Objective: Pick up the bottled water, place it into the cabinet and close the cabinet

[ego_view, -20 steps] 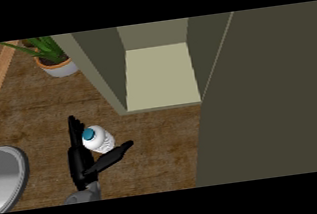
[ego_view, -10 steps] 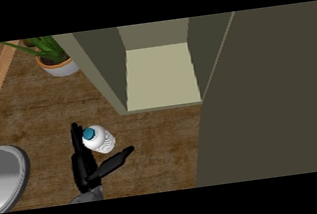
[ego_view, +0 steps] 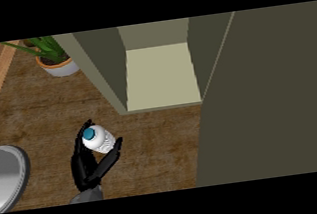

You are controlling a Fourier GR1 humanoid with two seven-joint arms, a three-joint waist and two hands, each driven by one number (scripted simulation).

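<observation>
You are in the grasping step: the bottled water (ego_view: 97, 139) sits in one hand (ego_view: 87, 164) at about 7 o'clock in the head view, low over the brown tabletop (ego_view: 152, 145). The fingers (ego_view: 78, 150) run up the bottle's left side and the thumb lies along its right, and they are closing round the bottle, blue cap towards you. Which hand this is you cannot tell for sure; it comes in at the left of the view, so take it as the left one. The other hand does not show.

The cabinet (ego_view: 159, 78) stands open at 12 o'clock, its pale shelf bare, with the door (ego_view: 279, 93) swung out and filling the 3 o'clock side. Next, you will likely need to lift the bottle up and to the right, towards 1 o'clock, clearing the cabinet's lower lip before setting it down inside.

Count: one bottle, one cabinet, one door, one potted plant (ego_view: 52, 58) at 11 o'clock, one grey round object (ego_view: 0, 178) at 8 o'clock.
</observation>
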